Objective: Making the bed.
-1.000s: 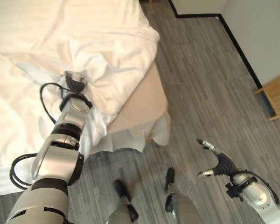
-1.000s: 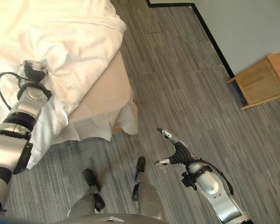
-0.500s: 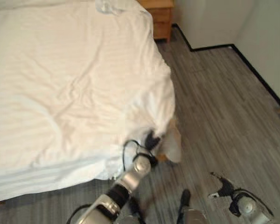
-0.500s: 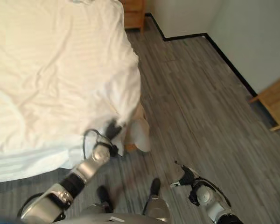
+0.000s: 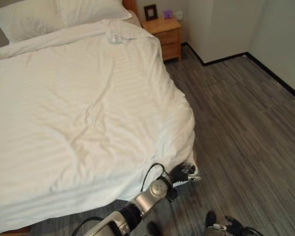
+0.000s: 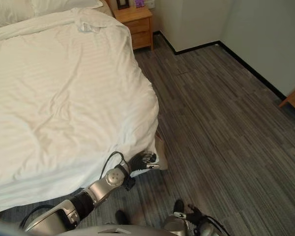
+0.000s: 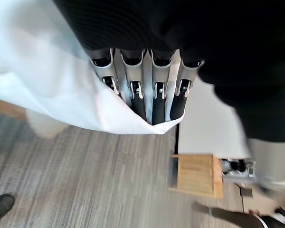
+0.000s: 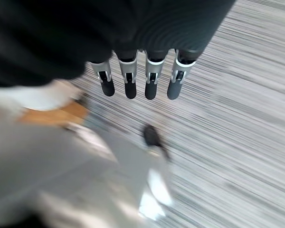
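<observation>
Pulled flat since a second ago, the duvet [image 5: 83, 108] covers the bed; my left hand [image 5: 183, 173] is letting go of its corner (right hand [image 8: 138, 76] relaxed, off the bed).

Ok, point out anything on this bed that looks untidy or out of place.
The duvet lies mostly flat, but a small bunched fold sits near the pillows. At the foot corner, the left hand is letting go of a cloth corner that hangs loose.

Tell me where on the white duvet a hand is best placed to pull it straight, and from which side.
At the foot corner of the white duvet, where it drapes over the mattress edge and hangs free. Probably best approached from the floor side; the left hand already has cloth against its fingers there. The right hand hangs open above the floor.
</observation>
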